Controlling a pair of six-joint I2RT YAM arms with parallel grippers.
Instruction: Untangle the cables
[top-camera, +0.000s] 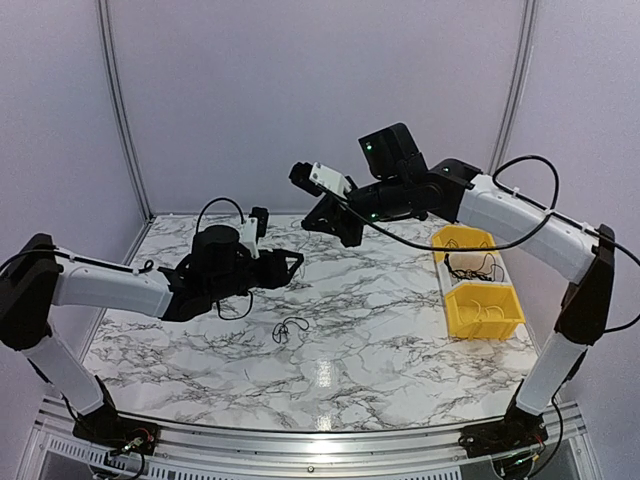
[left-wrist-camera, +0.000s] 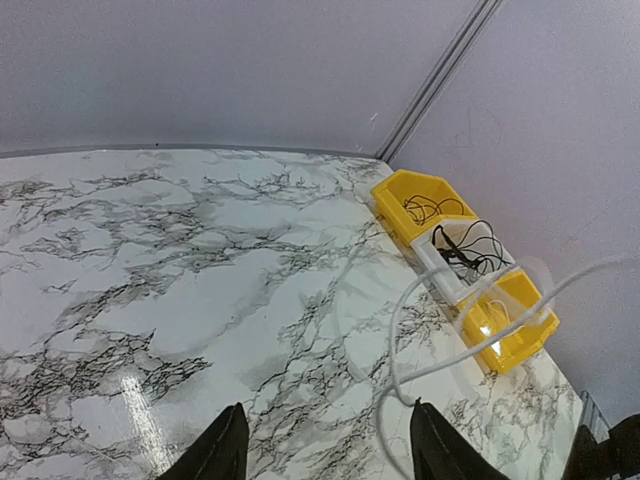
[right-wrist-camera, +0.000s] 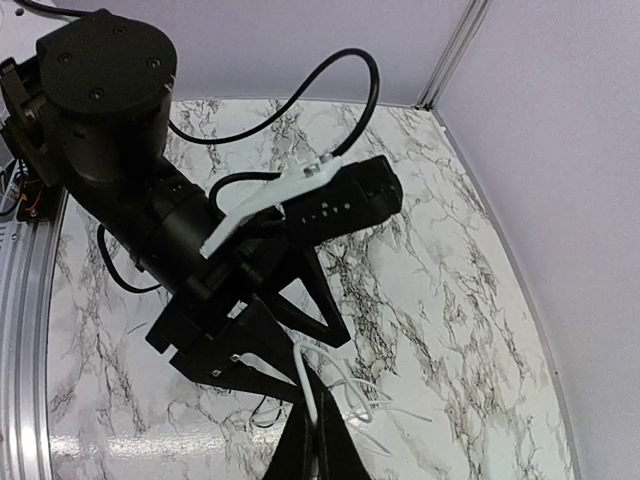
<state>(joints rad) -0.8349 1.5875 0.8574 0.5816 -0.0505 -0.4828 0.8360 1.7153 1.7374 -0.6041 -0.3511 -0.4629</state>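
A thin white cable is pinched in my right gripper, which is shut on it and held above the table's middle. The cable loops in the air toward my left gripper. In the left wrist view the white cable runs past the right fingertip of my left gripper, whose jaws stand wide apart with the cable between them. My left gripper hovers just left of the right one. A small black cable lies loose on the marble below; it also shows in the right wrist view.
At the right edge stands a row of bins: a far yellow bin, a white bin with black cables in it, and a near yellow bin. They also show in the left wrist view. Walls close the back and sides.
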